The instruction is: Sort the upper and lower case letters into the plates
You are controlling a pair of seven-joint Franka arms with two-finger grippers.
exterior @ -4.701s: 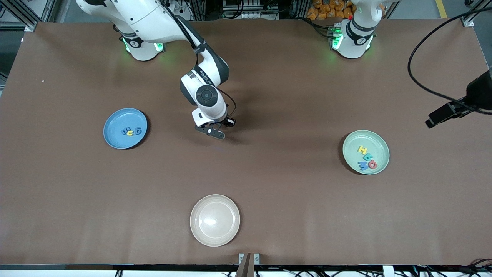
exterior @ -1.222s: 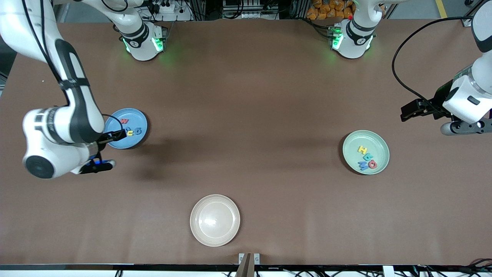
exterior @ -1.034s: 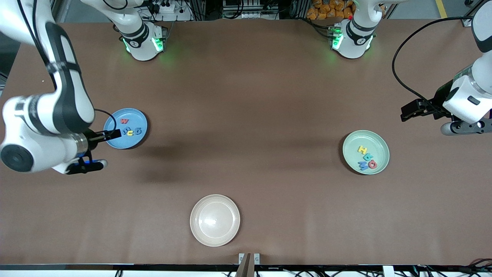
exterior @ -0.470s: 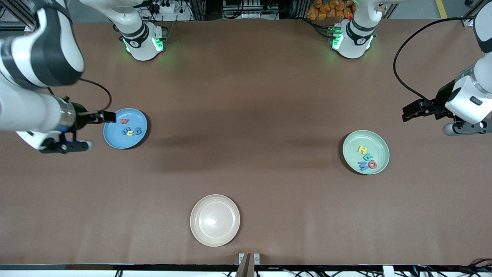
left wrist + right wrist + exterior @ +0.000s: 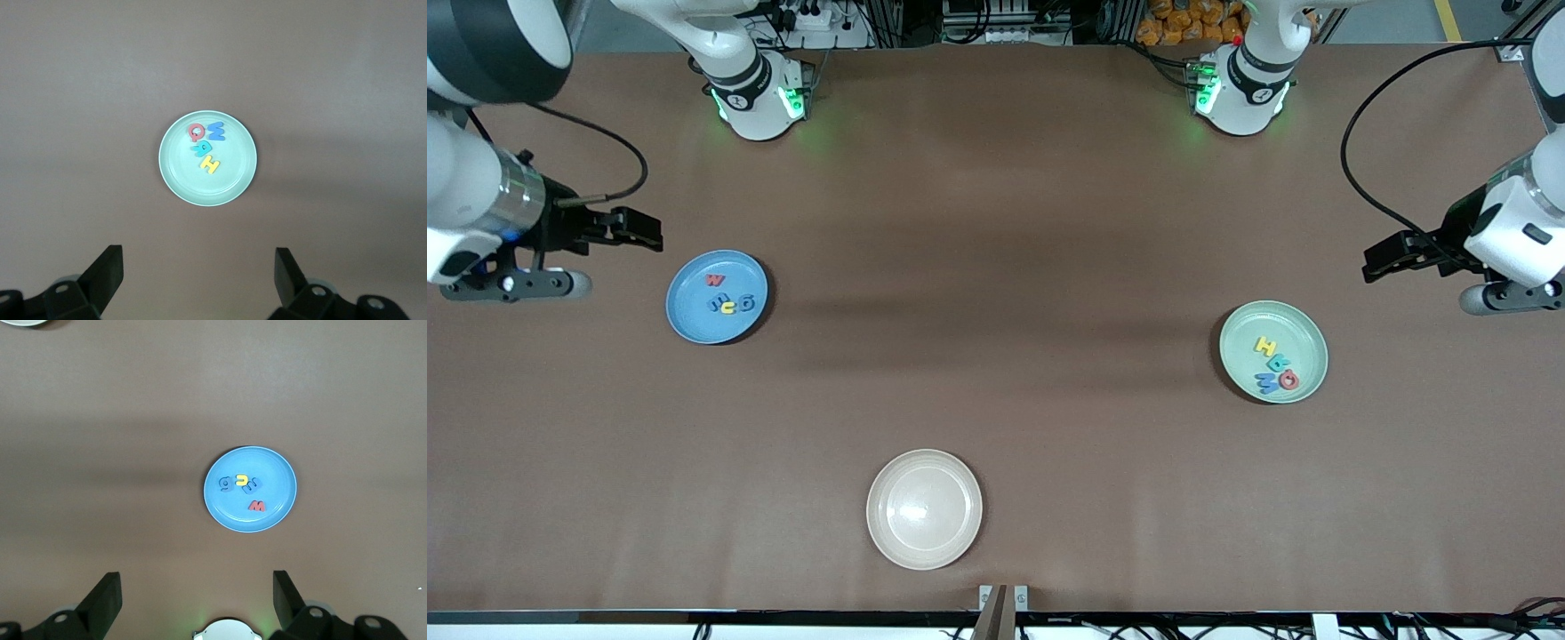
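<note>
The right gripper (image 5: 636,229), jaws spread wide and empty, hangs beside the blue plate (image 5: 689,318) holding four letters (image 5: 729,300). The left gripper (image 5: 1383,265), likewise wide and empty, hangs near the mint plate (image 5: 1303,384).

The front camera sits high across the table (image 5: 996,222), facing the two robot bases and taking in the whole tabletop. Each wrist camera looks straight down from well above: the left one onto the green plate (image 5: 180,180), the right one onto the blue plate (image 5: 280,510). Both plates also show in the front view.
</note>
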